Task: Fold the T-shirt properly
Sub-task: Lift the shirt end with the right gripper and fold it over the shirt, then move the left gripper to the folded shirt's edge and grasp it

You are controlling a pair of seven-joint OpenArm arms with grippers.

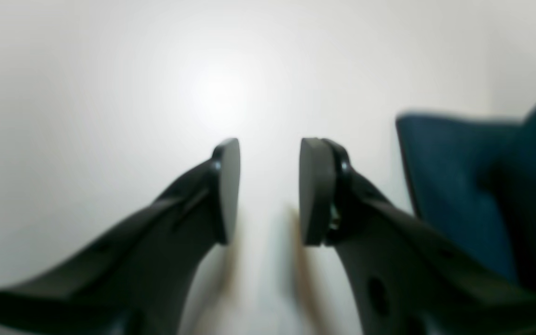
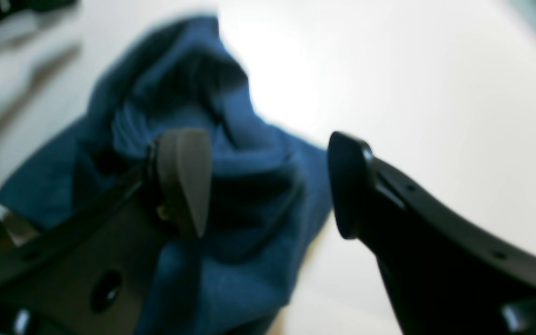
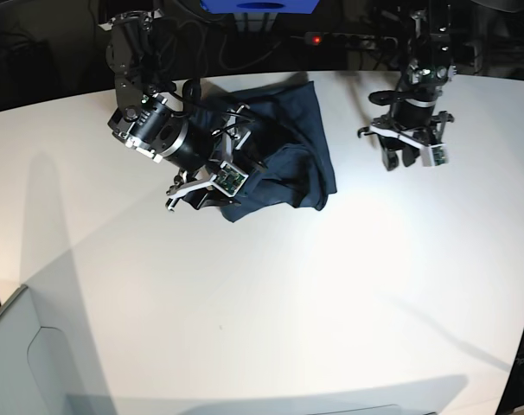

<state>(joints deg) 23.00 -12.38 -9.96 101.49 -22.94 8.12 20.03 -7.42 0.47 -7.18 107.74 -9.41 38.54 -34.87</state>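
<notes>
The soft, dark navy-blue cloth T-shirt lies crumpled at twelve o'clock on the white table, directly under the wide-open, empty right claw, while the half-open, empty left claw hovers apart toward three o'clock.

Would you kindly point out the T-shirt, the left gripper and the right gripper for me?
T-shirt [image 3: 297, 151]: base view, on the flat cloth at its right side.
Left gripper [image 1: 269, 190]: left wrist view, midway between its open jaws.
Right gripper [image 2: 268, 186]: right wrist view, midway between its open jaws.
</notes>
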